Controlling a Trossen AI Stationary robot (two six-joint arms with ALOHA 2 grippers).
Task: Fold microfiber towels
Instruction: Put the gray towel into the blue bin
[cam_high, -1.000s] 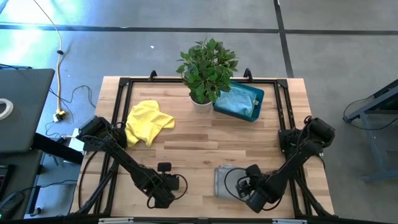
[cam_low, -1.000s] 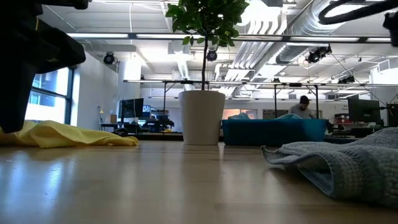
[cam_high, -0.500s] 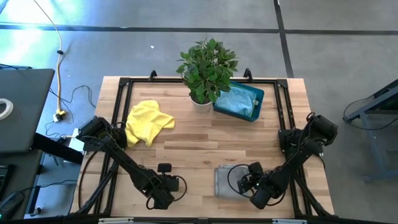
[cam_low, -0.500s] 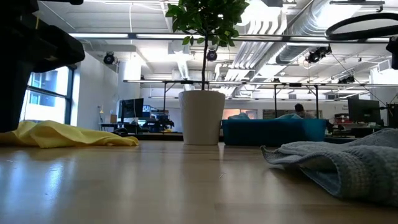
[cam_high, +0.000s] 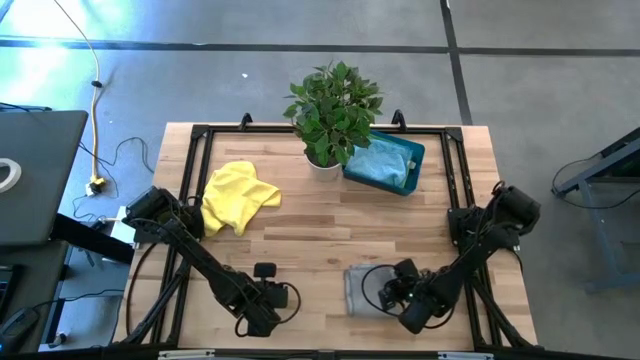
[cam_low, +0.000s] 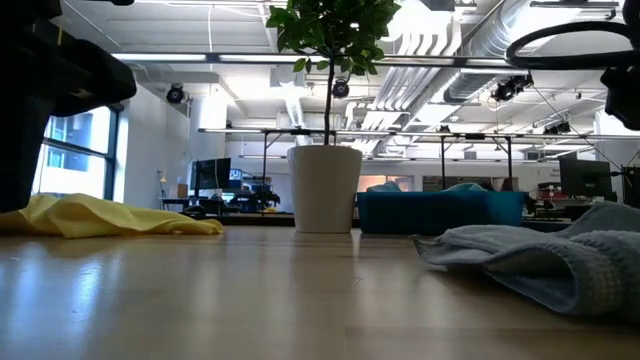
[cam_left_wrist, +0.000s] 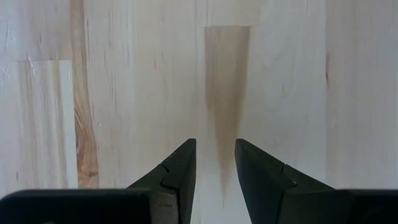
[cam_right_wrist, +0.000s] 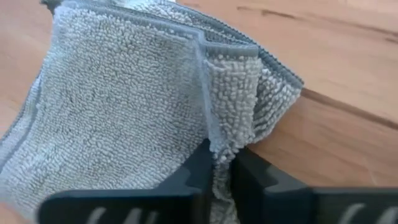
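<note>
At the desk's (cam_high: 320, 235) near right, the right claw (cam_right_wrist: 219, 163) is clenched on an edge of the grey towel (cam_high: 362, 291) (layers already doubled), probably to drag it into a fold. The left claw (cam_left_wrist: 214, 163), released and slightly parted, hovers over bare wood nearby.

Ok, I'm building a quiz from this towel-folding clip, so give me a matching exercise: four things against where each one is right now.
Things:
1. grey towel
2. yellow towel
3. light blue towel
4. left gripper

Places:
A. inside the teal bin
B. over bare wood at the table's front
C. pinched in the right gripper
D. crumpled on the table's far left

Pairs: 1-C, 2-D, 3-A, 4-B
</note>
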